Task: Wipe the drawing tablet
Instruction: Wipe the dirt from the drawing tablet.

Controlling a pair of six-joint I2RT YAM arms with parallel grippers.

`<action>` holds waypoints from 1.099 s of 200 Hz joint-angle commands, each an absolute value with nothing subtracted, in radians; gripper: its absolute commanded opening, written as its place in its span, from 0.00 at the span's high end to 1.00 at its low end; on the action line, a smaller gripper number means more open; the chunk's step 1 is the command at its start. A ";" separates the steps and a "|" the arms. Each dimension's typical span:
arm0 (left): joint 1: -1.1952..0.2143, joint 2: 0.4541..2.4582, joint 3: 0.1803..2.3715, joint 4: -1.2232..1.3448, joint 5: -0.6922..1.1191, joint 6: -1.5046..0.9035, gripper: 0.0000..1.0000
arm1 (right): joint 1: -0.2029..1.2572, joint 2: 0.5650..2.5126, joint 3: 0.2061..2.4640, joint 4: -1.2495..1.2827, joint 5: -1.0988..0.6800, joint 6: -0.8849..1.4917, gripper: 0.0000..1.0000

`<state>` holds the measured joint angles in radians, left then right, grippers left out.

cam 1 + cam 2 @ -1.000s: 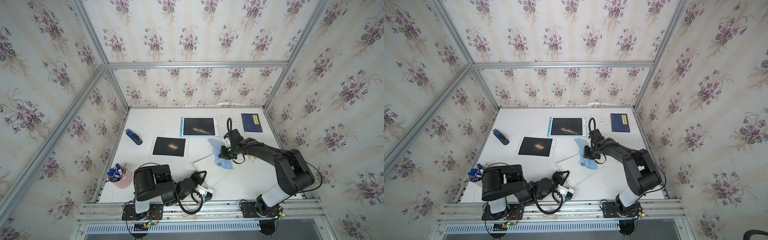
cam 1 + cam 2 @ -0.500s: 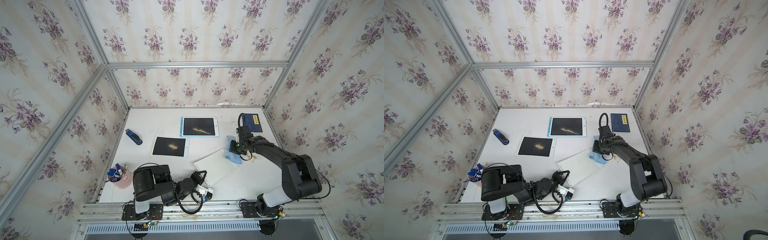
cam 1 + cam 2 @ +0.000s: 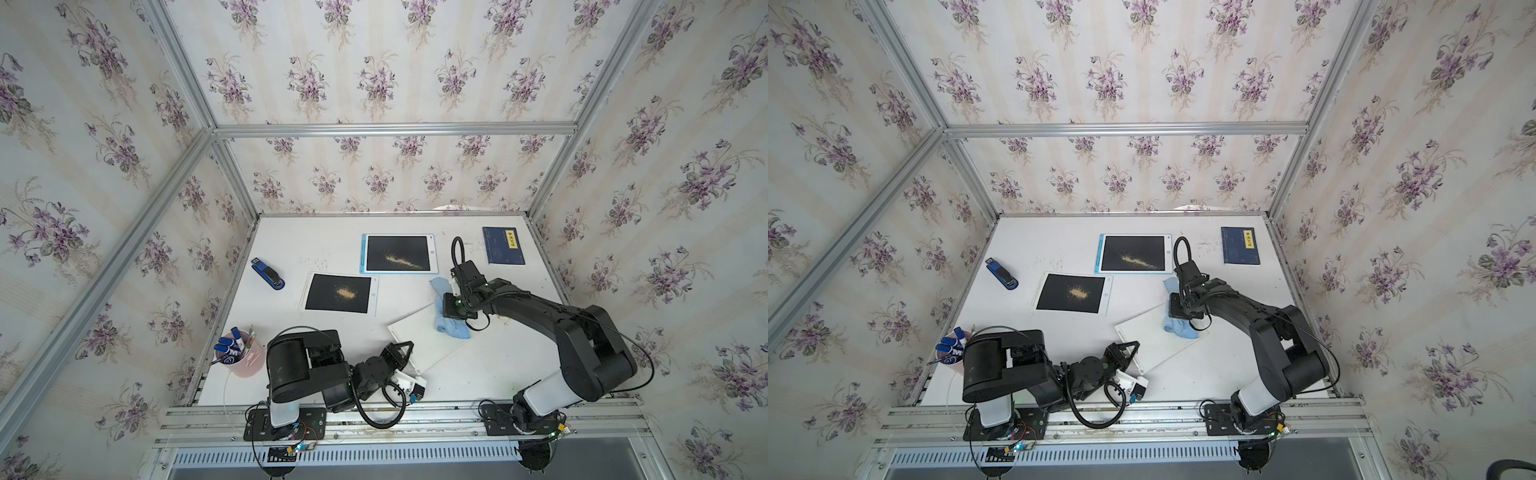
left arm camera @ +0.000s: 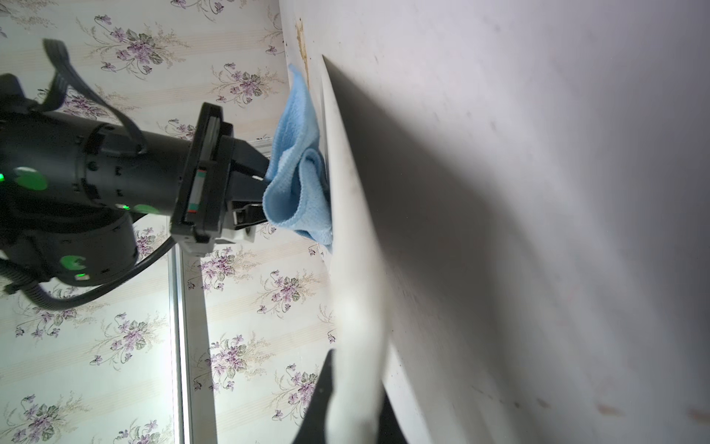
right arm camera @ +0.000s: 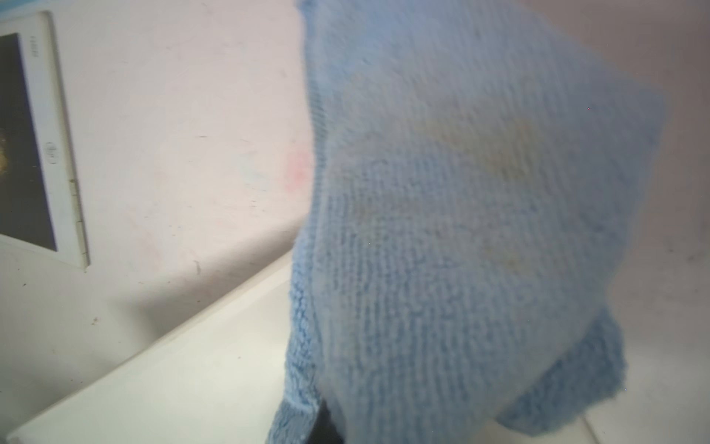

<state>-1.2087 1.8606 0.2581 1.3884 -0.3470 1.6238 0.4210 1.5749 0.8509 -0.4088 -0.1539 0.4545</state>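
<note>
right claw (image 3: 453, 311) is pinching cloth (image 3: 451, 328), pressing it on far corner of tablet (image 3: 419, 336) | left claw (image 3: 406, 353) is clamping the middle of its left short edge, front of desk (image 3: 490, 365) | rest of tablet is stretching diagonally from cloth toward left arm, so the swipe's probably heading that way
</note>
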 commanded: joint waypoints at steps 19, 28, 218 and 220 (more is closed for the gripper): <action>-1.208 1.856 0.259 1.419 -0.367 1.638 1.00 | 0.298 1.551 0.809 -0.462 -0.030 0.506 1.00; -1.210 1.857 0.259 1.420 -0.365 1.639 1.00 | 0.298 1.528 0.823 -0.504 0.064 0.528 1.00; -1.212 1.856 0.266 1.420 -0.371 1.641 1.00 | 0.468 1.395 0.738 -0.646 0.320 0.796 1.00; -1.211 1.856 0.266 1.419 -0.371 1.640 1.00 | 0.469 1.390 0.738 -0.641 0.316 0.793 1.00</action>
